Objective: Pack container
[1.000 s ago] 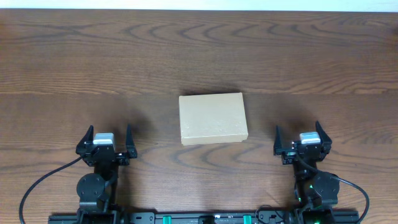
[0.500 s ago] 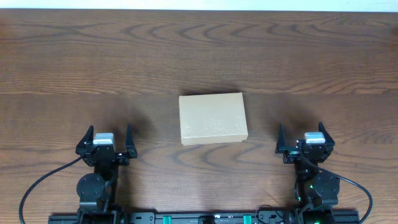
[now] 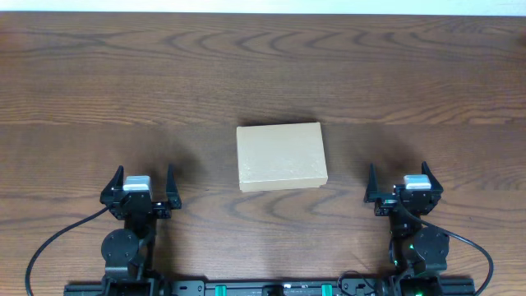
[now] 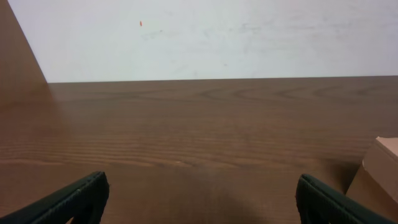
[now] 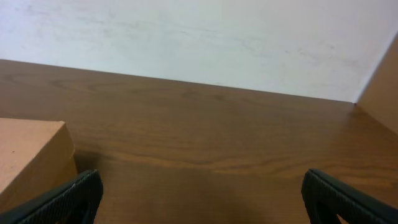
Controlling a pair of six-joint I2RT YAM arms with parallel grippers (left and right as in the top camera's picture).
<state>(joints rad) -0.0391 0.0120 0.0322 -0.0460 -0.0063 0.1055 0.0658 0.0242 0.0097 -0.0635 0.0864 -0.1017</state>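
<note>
- The dark brown wood-grain tabletop [image 3: 263, 74] fills the overhead view. In both wrist views a plain white wall [image 4: 217, 37] stands behind its far edge.
- The container [image 3: 281, 156], a tan cardboard box, lies flat near the middle of the tabletop. No print, label or writing shows on it. Its lid is down, so whatever is inside is hidden. Its long axis runs left to right, with the edges almost square to the tabletop's edge.
- The box sits between the two arms and a little beyond them, apart from both. One corner shows at the right edge of the left wrist view, and one at the left edge of the right wrist view.
- The left hand [image 3: 143, 176] is spread wide and holds nothing.
- The right hand [image 3: 398, 173] is likewise spread wide and holds nothing.
</note>
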